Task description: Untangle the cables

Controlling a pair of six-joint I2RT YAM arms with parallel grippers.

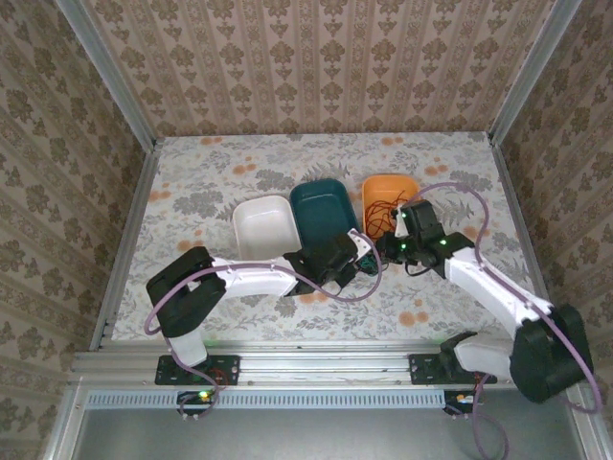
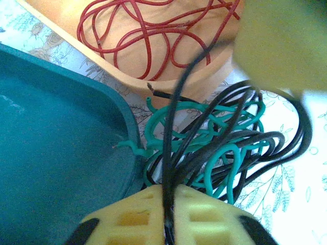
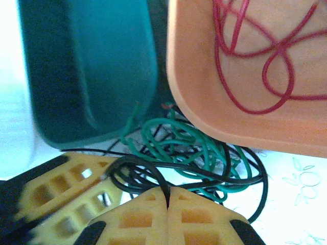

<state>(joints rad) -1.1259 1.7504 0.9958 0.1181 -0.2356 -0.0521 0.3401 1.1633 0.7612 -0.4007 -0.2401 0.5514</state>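
- Black cable (image 2: 171, 138) and green cable (image 2: 227, 148) lie knotted together on the table, between the teal bin (image 2: 51, 153) and the orange bin (image 2: 56, 25). The red cable (image 2: 143, 35) rests inside the orange one.
- My left gripper (image 2: 168, 224) and right gripper (image 3: 167, 201) each pinch a black strand, jaws closed.
- I judge I'm freeing black from green; next calls for a slow pull apart.

Teal bin (image 1: 326, 213) and orange bin (image 1: 408, 187) block my right pincer (image 1: 385, 248) from eleven to one o'clock, left pincer (image 1: 364, 251) and cables (image 2: 225, 143) crowd nine, table (image 1: 407, 299) open at six.
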